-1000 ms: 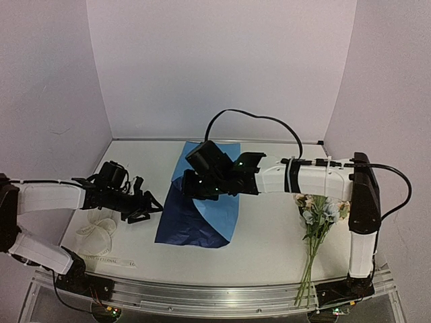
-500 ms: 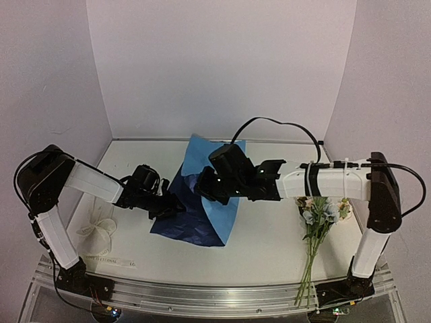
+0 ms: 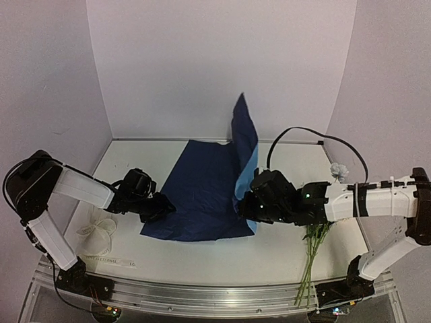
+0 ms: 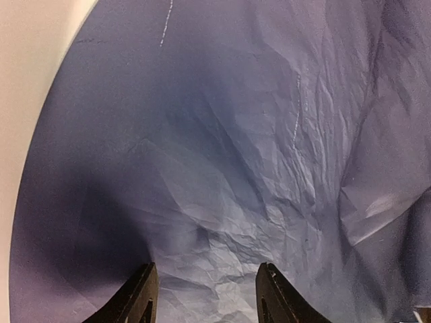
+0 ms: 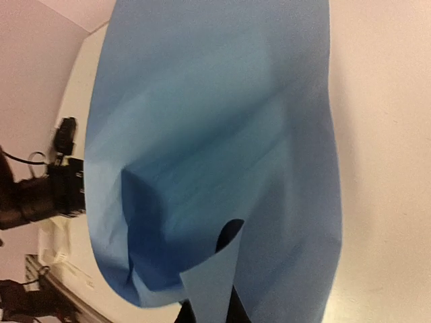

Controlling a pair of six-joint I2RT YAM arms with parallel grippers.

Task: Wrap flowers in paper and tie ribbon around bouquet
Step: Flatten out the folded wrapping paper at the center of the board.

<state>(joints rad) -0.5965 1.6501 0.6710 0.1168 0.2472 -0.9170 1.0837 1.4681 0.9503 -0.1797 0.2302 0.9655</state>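
Paper (image 3: pixel 202 195) lay spread mid-table, darker face up, with its right side standing in a tall fold. I judged the fold stood raised because the right gripper (image 3: pixel 244 207) was clamped on the paper's near right edge, presumably to open the sheet flat for the flowers (image 3: pixel 311 252). I noted the left gripper (image 3: pixel 163 210) at the sheet's left edge, jaws apart over crumpled paper with nothing pinched, likely placed as an anchor. I found the flowers well apart at the right, blooms mostly hidden behind the right arm. I saw the ribbon (image 3: pixel 97 232) left of the paper, lettering too small to read. Both wrist views show the fingertips at the bottom edge.
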